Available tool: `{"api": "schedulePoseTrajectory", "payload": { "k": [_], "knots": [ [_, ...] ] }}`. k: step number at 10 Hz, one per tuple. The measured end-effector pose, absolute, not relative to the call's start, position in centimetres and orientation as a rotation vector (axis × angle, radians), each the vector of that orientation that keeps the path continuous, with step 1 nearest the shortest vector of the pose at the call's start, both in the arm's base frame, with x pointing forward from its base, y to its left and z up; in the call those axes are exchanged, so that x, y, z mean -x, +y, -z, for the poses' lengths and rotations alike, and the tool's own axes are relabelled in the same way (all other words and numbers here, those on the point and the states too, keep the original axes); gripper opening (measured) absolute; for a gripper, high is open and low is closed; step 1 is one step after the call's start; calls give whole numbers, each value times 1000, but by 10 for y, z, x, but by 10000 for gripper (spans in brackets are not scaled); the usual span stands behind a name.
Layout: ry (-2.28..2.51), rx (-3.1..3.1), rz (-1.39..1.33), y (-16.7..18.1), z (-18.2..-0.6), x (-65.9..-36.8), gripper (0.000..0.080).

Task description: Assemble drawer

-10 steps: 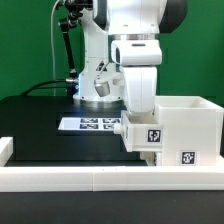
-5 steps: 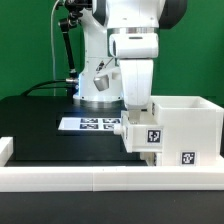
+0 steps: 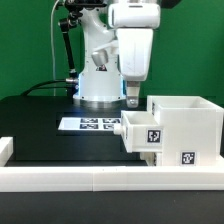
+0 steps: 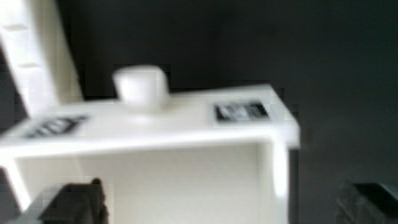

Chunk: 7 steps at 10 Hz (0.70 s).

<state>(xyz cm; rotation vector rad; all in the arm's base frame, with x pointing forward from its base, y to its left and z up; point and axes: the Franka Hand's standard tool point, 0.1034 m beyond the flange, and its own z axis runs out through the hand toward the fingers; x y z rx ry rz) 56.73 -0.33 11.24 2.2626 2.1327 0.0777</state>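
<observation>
The white drawer housing (image 3: 190, 120) stands at the exterior view's right, against the front rail. A white tray (image 3: 143, 137) with a square tag sticks out of its side facing the exterior view's left. Another tag (image 3: 186, 157) shows lower on the unit. My gripper (image 3: 133, 101) hangs above the protruding tray, open, empty and touching nothing. In the wrist view the tray's face (image 4: 169, 125) lies below me with its round knob (image 4: 141, 85) and two tags. My dark fingertips (image 4: 71, 200) stand wide apart on either side of the gripper's midpoint (image 4: 221, 205).
The marker board (image 3: 92, 124) lies flat on the black table just beside the tray, towards the exterior view's left. A low white rail (image 3: 90, 178) borders the table's front edge. The robot's base (image 3: 98, 90) stands behind, with a green backdrop.
My gripper has risen straight up from low inside the tray to well above it. The drawer unit has not moved.
</observation>
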Motion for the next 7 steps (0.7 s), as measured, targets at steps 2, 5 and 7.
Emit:
{"api": "schedulePoseTrajectory", "payload": {
  "k": [2, 5, 7],
  "knots": [
    [2147, -2240, -86, -21, -115, -580, 648],
    [2183, -2250, -119, -34, -109, -576, 648],
    [2255, -2274, -219, -51, -87, -572, 648]
  ]
}}
